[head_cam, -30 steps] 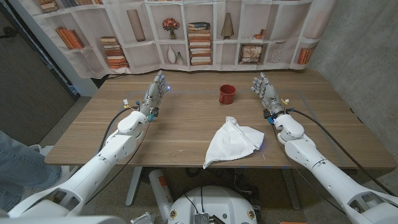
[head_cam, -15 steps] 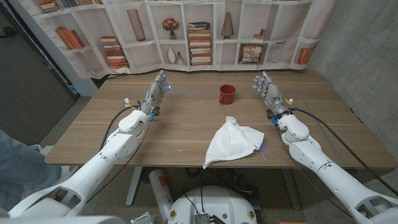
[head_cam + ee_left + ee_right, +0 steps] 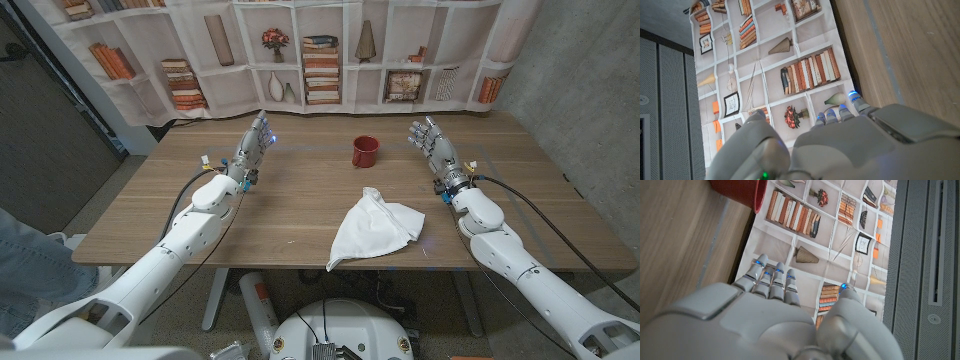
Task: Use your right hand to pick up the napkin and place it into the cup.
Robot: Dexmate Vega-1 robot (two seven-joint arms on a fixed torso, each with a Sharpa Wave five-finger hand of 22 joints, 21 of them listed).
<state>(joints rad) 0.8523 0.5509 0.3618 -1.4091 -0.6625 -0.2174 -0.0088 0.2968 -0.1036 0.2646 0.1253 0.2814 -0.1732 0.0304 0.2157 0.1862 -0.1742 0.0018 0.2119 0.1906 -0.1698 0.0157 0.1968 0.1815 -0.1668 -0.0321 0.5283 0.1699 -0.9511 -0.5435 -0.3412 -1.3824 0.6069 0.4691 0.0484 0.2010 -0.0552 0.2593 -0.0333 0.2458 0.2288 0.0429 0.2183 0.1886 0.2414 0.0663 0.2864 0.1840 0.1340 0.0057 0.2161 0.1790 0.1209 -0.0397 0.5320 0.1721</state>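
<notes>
napkin (image 3: 376, 229) untouched, lying near the cup (image 3: 365, 151); right hand (image 3: 436, 153) empty, fingers apart; pickup and placing remain.

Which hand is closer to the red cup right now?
The right hand. It stands to the robot's right of the red cup, apart from it. The left hand stands farther off on the cup's other side.

No readable text, label, brand or number on anything.
</notes>
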